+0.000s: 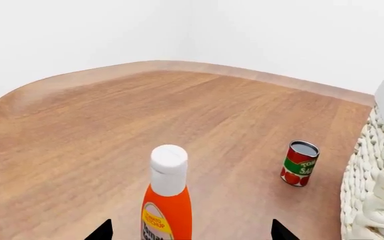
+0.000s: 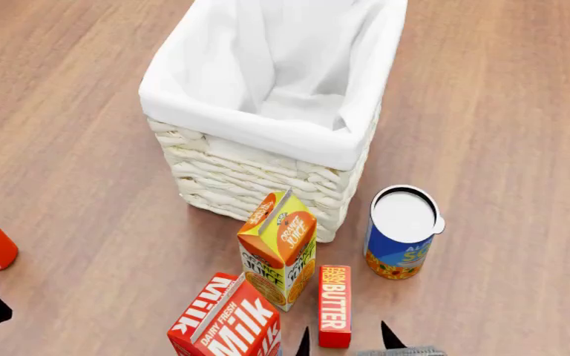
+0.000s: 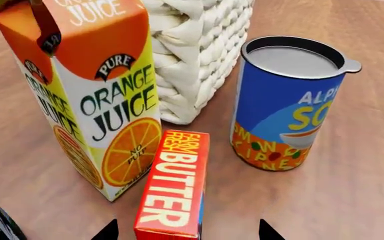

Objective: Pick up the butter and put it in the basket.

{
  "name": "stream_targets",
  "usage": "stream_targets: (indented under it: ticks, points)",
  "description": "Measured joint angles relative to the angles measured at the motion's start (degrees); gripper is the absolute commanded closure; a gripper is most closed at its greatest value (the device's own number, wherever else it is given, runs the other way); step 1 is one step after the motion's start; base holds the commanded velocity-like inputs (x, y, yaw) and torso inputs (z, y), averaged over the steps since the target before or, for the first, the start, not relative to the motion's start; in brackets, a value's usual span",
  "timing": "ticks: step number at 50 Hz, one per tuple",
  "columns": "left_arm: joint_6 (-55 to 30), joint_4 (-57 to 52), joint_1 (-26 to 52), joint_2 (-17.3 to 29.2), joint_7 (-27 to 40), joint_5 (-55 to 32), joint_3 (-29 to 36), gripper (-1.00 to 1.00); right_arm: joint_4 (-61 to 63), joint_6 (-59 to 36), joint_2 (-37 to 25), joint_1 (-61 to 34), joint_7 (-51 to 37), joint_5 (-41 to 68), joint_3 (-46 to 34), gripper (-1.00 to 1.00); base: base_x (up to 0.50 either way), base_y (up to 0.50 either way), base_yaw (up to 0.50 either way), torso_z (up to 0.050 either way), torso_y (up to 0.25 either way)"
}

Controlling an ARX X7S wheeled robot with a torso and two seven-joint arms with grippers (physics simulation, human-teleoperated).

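The butter (image 3: 172, 192) lies flat on the table (image 2: 503, 111), its long axis running straight away from my right pincer (image 2: 347, 343) toward the basket (image 2: 265, 178), with its near end between my two spread-wide fingertips. The juice carton (image 3: 88, 95) stands just beside it, touching or nearly so. My left pincer (image 1: 190, 231), also wide and empty, faces a ketchup bottle (image 1: 167, 200) well apart, so the right arm is clearly nearer.
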State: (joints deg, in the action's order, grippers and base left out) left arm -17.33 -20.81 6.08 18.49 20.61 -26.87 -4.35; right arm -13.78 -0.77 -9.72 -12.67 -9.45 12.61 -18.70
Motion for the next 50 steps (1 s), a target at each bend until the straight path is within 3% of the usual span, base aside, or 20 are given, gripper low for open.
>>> stream_targets:
  ticks: [33,34,50]
  points:
    - [-0.3,-2.3,-1.3,0.7,0.6,-1.4,-0.2,-1.0,-3.8,-3.7,0.2,-4.4,0.4,1.8,-1.0,-1.0,0.0,0.0,0.0,0.0,0.0]
    - [-0.2,-2.3,-1.4,0.7,0.6,-1.4,-0.2,-1.0,-3.9,-3.8,0.2,-4.4,0.3,1.8,-1.0,1.0,0.0,0.0,0.0,0.0,0.0]
    - [-0.3,-2.6,-1.4,1.0,0.9,-1.8,-0.3,-1.0,-3.5,-3.7,-0.1,-4.2,-0.5,3.2,-1.7,1.0,0.0,0.0,0.0,0.0,0.0]
